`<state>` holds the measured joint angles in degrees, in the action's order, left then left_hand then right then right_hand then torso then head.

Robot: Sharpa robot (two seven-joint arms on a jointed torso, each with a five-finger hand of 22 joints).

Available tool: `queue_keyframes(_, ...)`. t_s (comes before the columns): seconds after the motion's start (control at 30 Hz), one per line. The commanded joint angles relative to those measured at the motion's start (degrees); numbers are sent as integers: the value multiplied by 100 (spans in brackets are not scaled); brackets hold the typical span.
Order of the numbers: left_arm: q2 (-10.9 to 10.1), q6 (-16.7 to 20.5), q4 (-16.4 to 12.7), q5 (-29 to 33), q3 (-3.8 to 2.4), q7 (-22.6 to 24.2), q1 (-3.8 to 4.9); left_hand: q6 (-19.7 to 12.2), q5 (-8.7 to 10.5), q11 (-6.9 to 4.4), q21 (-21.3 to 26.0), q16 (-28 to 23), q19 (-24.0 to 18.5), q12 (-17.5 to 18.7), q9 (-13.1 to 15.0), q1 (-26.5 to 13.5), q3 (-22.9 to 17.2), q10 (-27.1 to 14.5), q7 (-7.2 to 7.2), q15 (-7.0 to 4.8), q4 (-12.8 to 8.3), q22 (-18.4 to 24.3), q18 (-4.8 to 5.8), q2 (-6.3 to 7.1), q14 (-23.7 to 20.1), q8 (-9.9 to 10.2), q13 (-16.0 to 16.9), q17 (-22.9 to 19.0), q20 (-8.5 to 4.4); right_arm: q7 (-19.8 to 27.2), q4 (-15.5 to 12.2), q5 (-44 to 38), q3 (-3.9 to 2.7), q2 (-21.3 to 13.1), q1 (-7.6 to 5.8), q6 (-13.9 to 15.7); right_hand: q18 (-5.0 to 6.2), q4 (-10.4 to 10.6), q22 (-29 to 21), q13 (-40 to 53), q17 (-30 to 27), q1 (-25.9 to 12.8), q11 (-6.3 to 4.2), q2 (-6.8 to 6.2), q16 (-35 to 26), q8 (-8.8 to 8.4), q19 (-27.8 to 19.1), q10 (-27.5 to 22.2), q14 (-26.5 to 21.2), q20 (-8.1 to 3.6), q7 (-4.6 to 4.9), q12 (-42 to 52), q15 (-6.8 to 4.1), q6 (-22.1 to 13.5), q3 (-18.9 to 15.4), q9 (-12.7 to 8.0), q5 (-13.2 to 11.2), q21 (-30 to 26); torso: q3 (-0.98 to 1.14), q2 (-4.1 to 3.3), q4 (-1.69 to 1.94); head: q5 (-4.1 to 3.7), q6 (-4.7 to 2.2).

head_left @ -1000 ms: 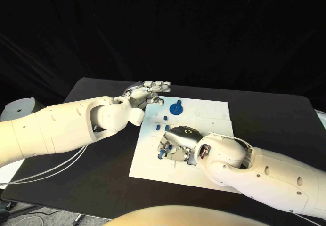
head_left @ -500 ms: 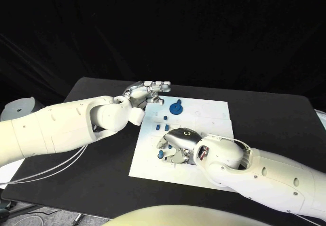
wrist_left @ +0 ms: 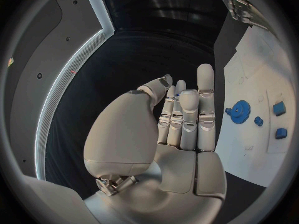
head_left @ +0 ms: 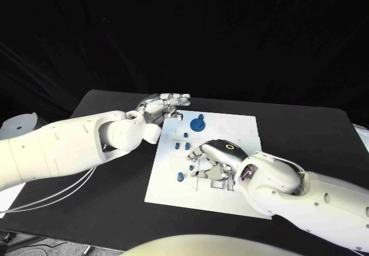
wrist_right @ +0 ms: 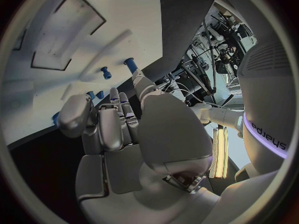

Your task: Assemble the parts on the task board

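Observation:
The white task board (head_left: 238,124) lies in the middle of the black table. A blue gear (head_left: 198,124) sits near its far left, also seen as the gear (wrist_left: 237,110). Small blue parts (head_left: 182,144) lie below the gear, and two more blue parts (head_left: 181,176) lie at the board's left side. My right hand (head_left: 212,160) hovers over the board's middle with its fingers (wrist_right: 115,122) curled in; blue specks show by their tips. My left hand (head_left: 165,103) hangs over the board's far left corner, its fingers (wrist_left: 187,114) straight and close together with the thumb held apart from them.
Dark recesses (wrist_right: 65,32) are cut into the board near my right hand, and two blue pegs (wrist_right: 106,73) stand beside them. Black table (head_left: 307,128) surrounds the board on all sides. A white object (head_left: 15,124) stands off the table's left edge.
My right hand has opened a little and moved slightly to the right. The left hand has hardly moved.

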<state>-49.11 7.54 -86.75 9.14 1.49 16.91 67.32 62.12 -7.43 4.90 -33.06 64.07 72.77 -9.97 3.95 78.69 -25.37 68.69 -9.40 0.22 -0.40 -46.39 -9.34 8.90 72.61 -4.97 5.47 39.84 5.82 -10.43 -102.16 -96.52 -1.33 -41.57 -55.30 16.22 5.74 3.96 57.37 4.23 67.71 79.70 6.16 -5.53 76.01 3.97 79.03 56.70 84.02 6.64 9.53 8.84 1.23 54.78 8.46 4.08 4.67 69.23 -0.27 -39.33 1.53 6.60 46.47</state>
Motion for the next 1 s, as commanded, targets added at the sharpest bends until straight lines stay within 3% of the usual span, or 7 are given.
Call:
queue_keyframes(0.03,-6,-104,-13,-15,-2,17,3,-40,5,11,27,-14,-40,-24,-9,6,26,-44,-8,-3,8,9,-106,-50,-53,-29,9,-6,-4,138,-231,793,-44,-352,-93,634,63,1,13,23,-11,36,-41,79,-15,45,37,330,203,-39,-8,176,-66,129,-33,15,85,5,-4,8,-30,-86,-43)
queue_keyframes(0.13,-15,-100,-19,-15,-2,15,3,-40,5,11,27,-14,-40,-24,-9,6,26,-44,-8,-3,8,9,-106,-50,-53,-29,9,-6,-4,-29,-427,1364,-71,-825,-232,621,35,41,177,110,108,35,-142,141,73,101,107,979,238,-83,-28,462,-139,325,-26,32,182,118,-12,32,-72,-159,-77)
queue_keyframes(0.27,-31,-93,-49,-15,-1,16,3,-40,5,11,27,-14,-40,-24,-9,6,26,-44,-8,-3,8,9,-106,-50,-53,-29,9,-6,-4,-371,-623,1784,-75,-1395,-330,538,-39,139,587,366,428,-76,-357,77,306,172,273,1785,320,-232,-182,883,-298,492,-128,44,243,407,-25,49,-126,-258,-129)
queue_keyframes(0.47,-55,-71,-79,-15,4,29,3,-48,6,15,34,-16,-41,-41,-9,3,45,-59,-11,2,4,14,-105,-59,-62,-31,11,-29,-1,-999,-905,1875,-6,-2065,-287,465,-82,467,791,1162,469,-409,-557,11,370,308,365,2315,337,-433,-365,1628,-478,688,-411,62,612,563,-13,60,-202,-371,-157)
queue_keyframes(0.53,-56,-67,-76,-15,8,35,2,-48,6,15,34,-16,-41,-41,-9,3,45,-59,-11,2,4,14,-105,-59,-62,-31,11,-29,-1,-1237,-963,1816,12,-2189,-240,440,-109,625,870,2438,539,-534,-591,-34,429,357,392,2389,350,-444,-416,2735,-514,704,-603,75,909,616,-15,71,-222,-385,-161)
queue_keyframes(0.7,-51,-74,-69,-15,20,42,2,-48,6,15,34,-16,-41,-41,-9,3,45,-59,-11,2,4,14,-105,-59,-62,-31,11,-29,-1,-1786,-1028,1615,35,-2316,-131,360,-126,1006,1063,4897,793,-638,-583,34,614,496,438,2328,379,-484,-475,4797,-463,652,-1061,139,1030,741,-12,82,-261,-440,-154)
queue_keyframes(1.0,-41,-86,-64,-15,29,48,1,-48,6,15,34,-16,-41,-41,-9,3,45,-59,-11,2,4,14,-105,-59,-62,-31,11,-29,-1,-2191,-965,1406,53,-2158,5,235,-137,1247,1116,5568,861,-691,-566,166,669,626,440,2268,382,-460,-421,5242,-498,629,-1369,218,1084,772,-12,78,-246,-439,-142)
